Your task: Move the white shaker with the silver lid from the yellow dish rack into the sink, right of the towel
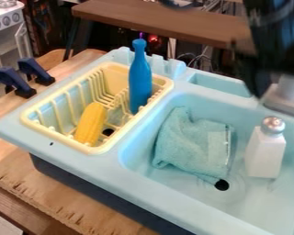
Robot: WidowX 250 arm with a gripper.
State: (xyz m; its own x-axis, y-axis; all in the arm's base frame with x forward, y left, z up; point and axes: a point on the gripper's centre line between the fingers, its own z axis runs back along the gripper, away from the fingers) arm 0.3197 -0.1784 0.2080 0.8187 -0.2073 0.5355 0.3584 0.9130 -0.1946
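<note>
One pale wooden tabletop (57, 195) runs along the lower left of the frame, beneath a light-blue plastic toy sink (152, 197). In the basin, right of centre, a round black drain (222, 185) touches the lower corner of a crumpled teal cloth (189, 142). A white shaker with a silver domed top (265, 153) stands upright in the basin at the right, just beside the cloth. Left of centre, a yellow plastic dish rack (110, 146) holds a yellow toy corn cob (91, 123) near its front and an upright blue bottle (139, 78) near its right side. Two dark-blue clamps (14, 82) (36, 71) sit at the left. The black gripper (269, 80) is at the upper right, above the sink's back edge, near the shaker; I cannot tell whether it is open or closed. Farther back, a brown wooden shelf (155, 20) crosses the top, and a white toy stove (7, 20) stands upper left.
</note>
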